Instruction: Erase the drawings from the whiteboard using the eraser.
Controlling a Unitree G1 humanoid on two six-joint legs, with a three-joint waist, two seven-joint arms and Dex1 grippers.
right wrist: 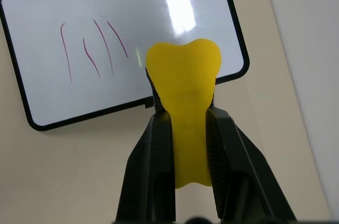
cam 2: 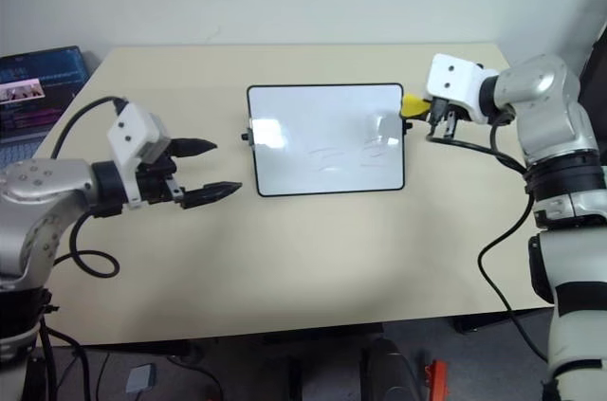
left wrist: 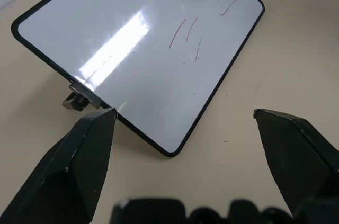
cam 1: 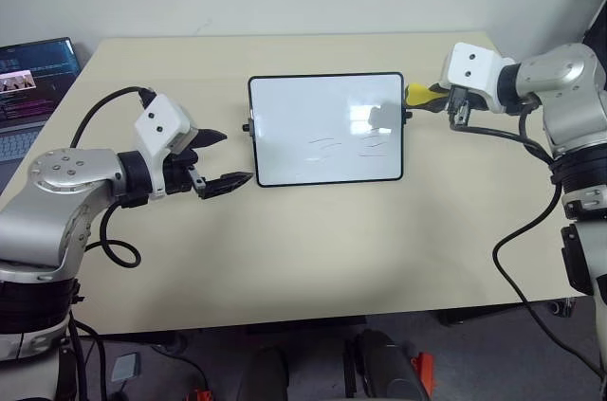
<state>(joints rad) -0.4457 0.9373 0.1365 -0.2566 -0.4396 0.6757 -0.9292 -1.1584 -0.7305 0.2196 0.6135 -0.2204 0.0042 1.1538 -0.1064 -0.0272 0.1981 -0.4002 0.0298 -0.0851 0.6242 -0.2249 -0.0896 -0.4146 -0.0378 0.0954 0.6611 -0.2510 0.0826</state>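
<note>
Nearest to me, the left gripper [cam 1: 220,160] hung just above the beige worktop [cam 1: 313,249] with its two black fingers spread wide and nothing between them, pointing toward the left short edge of the whiteboard [cam 1: 327,126] but standing a little apart from it. From its wrist view, one fingertip [left wrist: 98,123] sat close to the small black knob [left wrist: 79,100] on that edge without touching it. The whiteboard lay flat near the middle of the worktop, its glossy face catching a bright glare, and the drawings [cam 1: 353,146], a few thin short strokes, showed faintly on its right half; up close they looked reddish. Farther across, at the board's right short edge, the right gripper [cam 1: 438,99] was clamped tight on the eraser [cam 1: 418,94], the yellow block pinched between both fingers with its end sticking out past the tips. The eraser hung just off the board's right edge, beside the frame rather than on the white surface. At the far left corner sat an open laptop [cam 1: 33,74] with its screen lit.
</note>
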